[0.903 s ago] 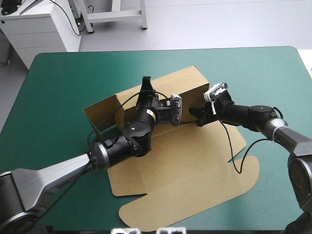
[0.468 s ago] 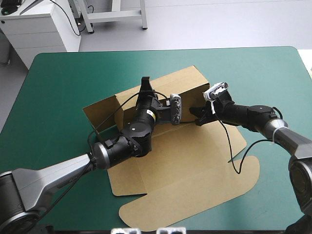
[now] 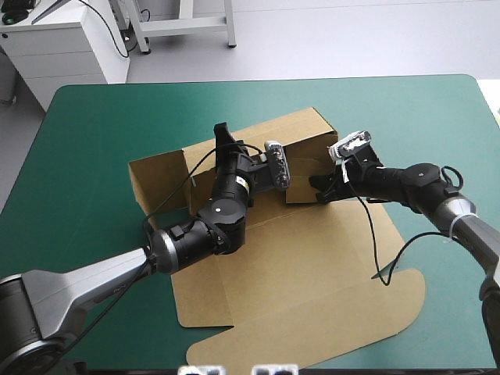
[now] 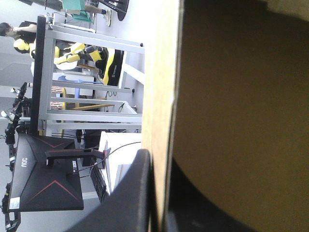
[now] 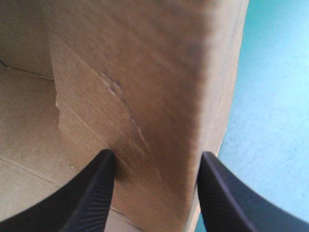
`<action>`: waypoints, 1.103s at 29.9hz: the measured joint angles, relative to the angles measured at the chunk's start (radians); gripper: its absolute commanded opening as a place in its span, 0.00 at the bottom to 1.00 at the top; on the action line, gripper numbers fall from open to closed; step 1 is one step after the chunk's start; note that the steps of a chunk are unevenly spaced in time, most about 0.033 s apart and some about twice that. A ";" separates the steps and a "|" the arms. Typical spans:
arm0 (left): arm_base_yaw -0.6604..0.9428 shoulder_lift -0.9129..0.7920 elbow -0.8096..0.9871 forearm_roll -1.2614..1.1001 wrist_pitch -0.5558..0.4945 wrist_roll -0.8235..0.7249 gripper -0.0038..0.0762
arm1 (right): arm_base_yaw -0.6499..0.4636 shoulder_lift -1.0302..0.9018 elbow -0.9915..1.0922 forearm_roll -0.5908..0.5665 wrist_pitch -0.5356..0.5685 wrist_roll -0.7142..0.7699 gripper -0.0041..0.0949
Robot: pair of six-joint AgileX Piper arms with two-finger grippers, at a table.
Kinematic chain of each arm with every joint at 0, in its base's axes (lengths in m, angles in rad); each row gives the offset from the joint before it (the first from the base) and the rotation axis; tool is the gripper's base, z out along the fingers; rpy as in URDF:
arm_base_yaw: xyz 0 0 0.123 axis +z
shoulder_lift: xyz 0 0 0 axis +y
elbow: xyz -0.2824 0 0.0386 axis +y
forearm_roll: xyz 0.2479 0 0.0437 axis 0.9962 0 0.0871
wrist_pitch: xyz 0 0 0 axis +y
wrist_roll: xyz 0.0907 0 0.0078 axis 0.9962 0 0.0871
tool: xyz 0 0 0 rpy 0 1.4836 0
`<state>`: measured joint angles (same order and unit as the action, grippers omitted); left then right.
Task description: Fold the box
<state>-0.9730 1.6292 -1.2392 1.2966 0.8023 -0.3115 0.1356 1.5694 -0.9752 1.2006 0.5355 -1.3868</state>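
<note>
The box [image 3: 312, 266] lies near the middle of the counter [image 3: 94, 125], on its teal-green cover. It is a cut sheet of brown board, partly raised. Its long rear wall stands upright along the box's far side. The rest of the sheet lies flat on the cover, reaching from that wall to the counter's near edge, where the rounded lid flaps lie. At the rear wall's left end a shorter panel stands, angled outward. At its right end another short panel is turned up, its face in shadow.

The left gripper [image 3: 224, 141] is over the box's rear wall, about halfway along it, with its arm crossing the flat sheet. In the left wrist view the box [image 4: 231, 96] fills most of the frame. The wall's edge runs straight up between the black fingers [image 4: 137, 193], one on each face of the board, so the left gripper [image 4: 161, 159] is pinching the wall with the board between its fingers.

The right gripper [image 3: 320, 187] is at the box's right end, by the turned-up short panel just inside the rear wall. In the right wrist view its fingers [image 5: 96, 193] are spread wide, one on either side of a standing panel of the box [image 5: 135, 72], so the right gripper [image 5: 157, 157] has that panel between its jaws. Whether the fingers touch the board cannot be told. Flat board lies on one side of the panel and bare counter [image 5: 270, 96] on the other.
</note>
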 measured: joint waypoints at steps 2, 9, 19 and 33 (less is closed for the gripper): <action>-0.001 0.000 0.000 0.000 -0.015 -0.004 0.04 | 0.000 -0.025 0.003 -0.078 -0.003 0.095 0.04; -0.006 0.000 0.002 -0.004 -0.097 -0.002 0.04 | 0.000 -0.170 0.157 -0.164 -0.061 0.237 0.04; -0.007 0.005 0.003 -0.001 -0.148 0.014 0.04 | 0.000 -0.244 0.287 -0.123 -0.133 0.235 0.11; -0.006 0.006 0.003 0.007 -0.148 0.032 0.04 | 0.000 -0.245 0.310 -0.173 -0.109 0.328 0.65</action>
<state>-0.9794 1.6357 -1.2363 1.3036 0.6540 -0.2794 0.1359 1.3243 -0.6649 1.0275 0.4270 -1.0591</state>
